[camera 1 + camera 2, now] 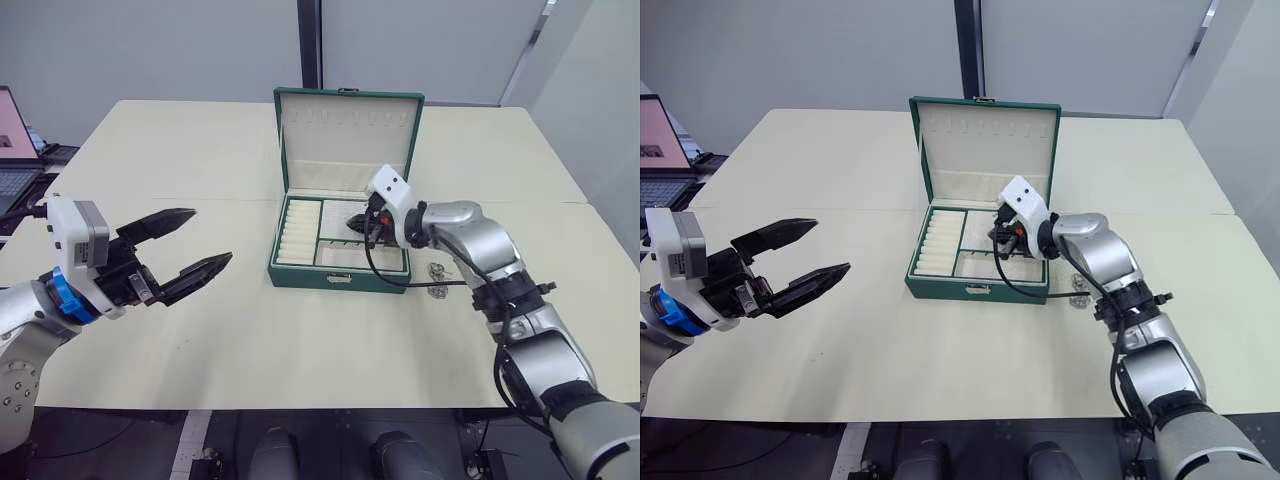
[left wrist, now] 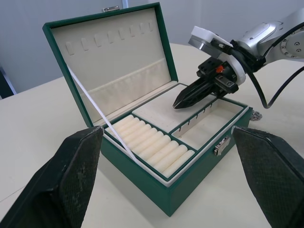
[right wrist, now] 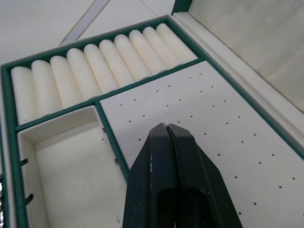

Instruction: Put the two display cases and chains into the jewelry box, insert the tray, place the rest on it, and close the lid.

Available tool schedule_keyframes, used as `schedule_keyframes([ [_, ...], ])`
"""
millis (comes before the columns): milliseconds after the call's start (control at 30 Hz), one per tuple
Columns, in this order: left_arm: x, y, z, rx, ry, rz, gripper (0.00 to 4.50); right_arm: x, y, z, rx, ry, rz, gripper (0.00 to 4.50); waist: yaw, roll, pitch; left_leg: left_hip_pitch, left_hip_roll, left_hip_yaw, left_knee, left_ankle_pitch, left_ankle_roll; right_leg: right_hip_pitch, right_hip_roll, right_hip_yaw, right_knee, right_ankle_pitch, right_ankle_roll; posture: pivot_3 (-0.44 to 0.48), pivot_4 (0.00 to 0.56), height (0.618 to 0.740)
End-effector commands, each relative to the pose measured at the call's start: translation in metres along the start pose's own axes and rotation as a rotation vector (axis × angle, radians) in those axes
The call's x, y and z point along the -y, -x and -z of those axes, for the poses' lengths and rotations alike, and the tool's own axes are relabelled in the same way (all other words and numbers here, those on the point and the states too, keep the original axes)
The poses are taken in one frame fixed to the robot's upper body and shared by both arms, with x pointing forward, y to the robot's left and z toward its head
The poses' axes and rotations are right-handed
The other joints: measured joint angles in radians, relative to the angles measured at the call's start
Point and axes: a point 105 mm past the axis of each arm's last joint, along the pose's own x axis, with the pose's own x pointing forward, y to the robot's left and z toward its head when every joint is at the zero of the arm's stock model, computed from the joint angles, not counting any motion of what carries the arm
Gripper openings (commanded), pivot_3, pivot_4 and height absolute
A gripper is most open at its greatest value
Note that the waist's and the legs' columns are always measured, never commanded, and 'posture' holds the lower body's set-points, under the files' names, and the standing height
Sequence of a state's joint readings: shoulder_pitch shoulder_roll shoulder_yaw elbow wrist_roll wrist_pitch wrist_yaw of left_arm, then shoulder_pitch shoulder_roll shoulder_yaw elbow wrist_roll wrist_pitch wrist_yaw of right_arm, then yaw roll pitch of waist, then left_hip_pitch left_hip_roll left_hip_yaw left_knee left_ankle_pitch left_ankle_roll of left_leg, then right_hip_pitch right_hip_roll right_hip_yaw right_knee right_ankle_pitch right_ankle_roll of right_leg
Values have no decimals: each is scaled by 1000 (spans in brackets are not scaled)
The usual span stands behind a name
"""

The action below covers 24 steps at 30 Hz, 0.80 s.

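No text, label, brand or number can be read anywhere (the laptop screen [image 1: 14,125] at the table's [image 1: 200,150] edge shows only an illegible pinkish display).

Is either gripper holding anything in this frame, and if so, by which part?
Nothing is held. The left gripper is open over bare table; the right gripper is shut with nothing between its fingers, above the tray in the jewelry box.

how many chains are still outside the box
2 visible: two chains lie on the table just right of the box, beside the right arm. That arm may hide more.
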<state>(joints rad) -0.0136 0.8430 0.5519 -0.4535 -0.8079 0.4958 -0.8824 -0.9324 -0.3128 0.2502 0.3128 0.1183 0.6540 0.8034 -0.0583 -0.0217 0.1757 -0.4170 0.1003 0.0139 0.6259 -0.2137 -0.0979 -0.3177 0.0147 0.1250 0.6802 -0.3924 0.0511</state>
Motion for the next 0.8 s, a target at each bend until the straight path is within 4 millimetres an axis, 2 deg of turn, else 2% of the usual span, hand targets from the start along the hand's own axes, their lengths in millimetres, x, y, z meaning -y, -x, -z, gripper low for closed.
schedule_keyframes([
  [33, 2, -3, -7, 8, -33, 9, 4500, 1, -5, -11, 44, 25, 6, 16, 0, 0, 0, 0, 0, 0, 0, 0, 0, 0, 0, 0, 0, 0, 0, 0, 150, 740],
  [300, 4, -6, -5, 4, -32, 26, 4500, -2, -12, 13, -12, 1, -1, 16, 0, 0, 0, 0, 0, 0, 0, 0, 0, 0, 0, 0, 0, 0, 0, 0, 150, 740],
  [467, 5, -7, -4, 1, -32, 35, 4500, -3, -10, 14, -21, 9, -5, 16, 0, 0, 0, 0, 0, 0, 0, 0, 0, 0, 0, 0, 0, 0, 0, 0, 150, 740],
  [567, 6, -8, -3, -1, -29, 42, 4500, -2, -6, 6, 2, 25, -1, 16, 0, 0, 0, 0, 0, 0, 0, 0, 0, 0, 0, 0, 0, 0, 0, 0, 150, 740],
  [700, 9, -11, 3, -35, -21, 73, 4500, 5, 30, -40, 150, 53, 19, 16, 2, 0, 0, -1, 0, 0, 0, 0, 0, 0, 0, 0, 0, 0, 0, 0, 150, 740],
  [800, 10, -12, 8, -60, 1, 91, 4500, -2, 73, -44, 172, 82, 2, 16, 16, 0, 1, -2, 0, -1, 0, 0, 0, 0, 0, -1, 0, 0, 0, 0, 150, 740],
])
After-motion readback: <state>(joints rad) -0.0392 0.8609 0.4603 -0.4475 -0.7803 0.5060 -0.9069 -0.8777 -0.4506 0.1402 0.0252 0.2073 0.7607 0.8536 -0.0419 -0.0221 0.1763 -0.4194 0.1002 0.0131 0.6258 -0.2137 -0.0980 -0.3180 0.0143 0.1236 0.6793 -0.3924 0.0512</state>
